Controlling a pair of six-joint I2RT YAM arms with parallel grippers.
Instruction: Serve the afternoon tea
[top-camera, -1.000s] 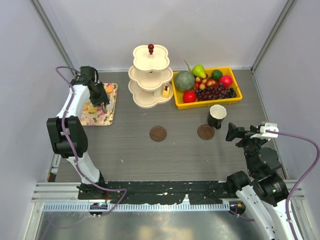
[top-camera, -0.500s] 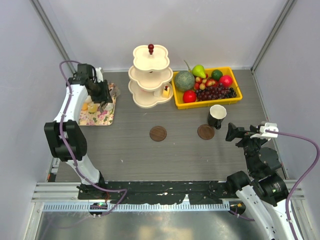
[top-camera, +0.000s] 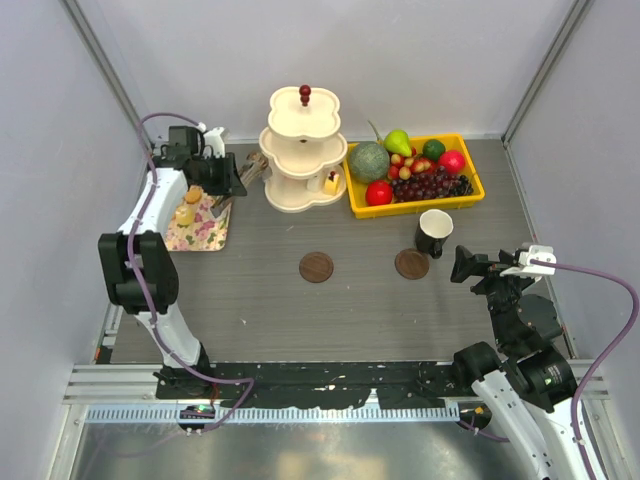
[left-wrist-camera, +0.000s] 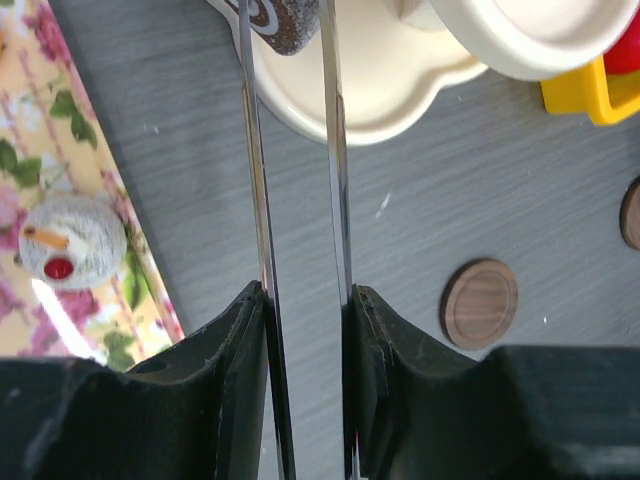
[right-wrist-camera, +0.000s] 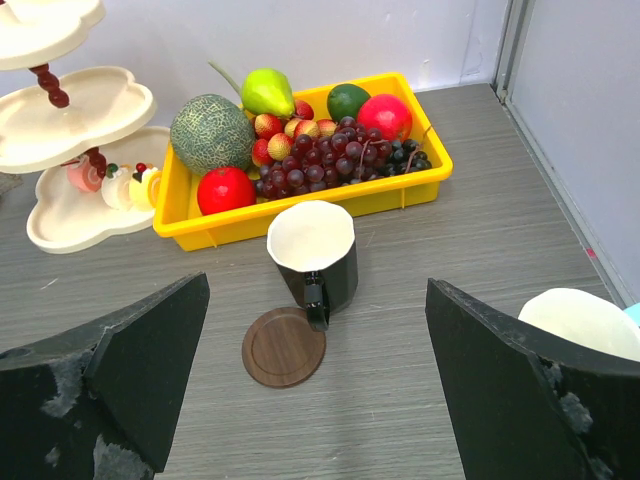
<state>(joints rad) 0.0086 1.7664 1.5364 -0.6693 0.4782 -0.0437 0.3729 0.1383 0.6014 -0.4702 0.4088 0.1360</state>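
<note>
Several sweets (right-wrist-camera: 118, 183) (small) on bottom tier (right-wrist-camera: 70, 228)

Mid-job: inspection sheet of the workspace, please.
Surface: grey table, two wooden coasters, neither bearing a mug.
Job's things: black mug beside one coaster; white mug partly seen near the right arm; sweets on the tiered stand's bottom tier, more on the flowered tray.
Clutter: yellow fruit tray behind the black mug.
Grippers: left gripper shut on metal tongs holding a dark sweet at the bottom tier's edge; right gripper open, empty.
Cables: purple cables looped off both arms.
Surroundings: plain walls; nothing seen amiss.
</note>
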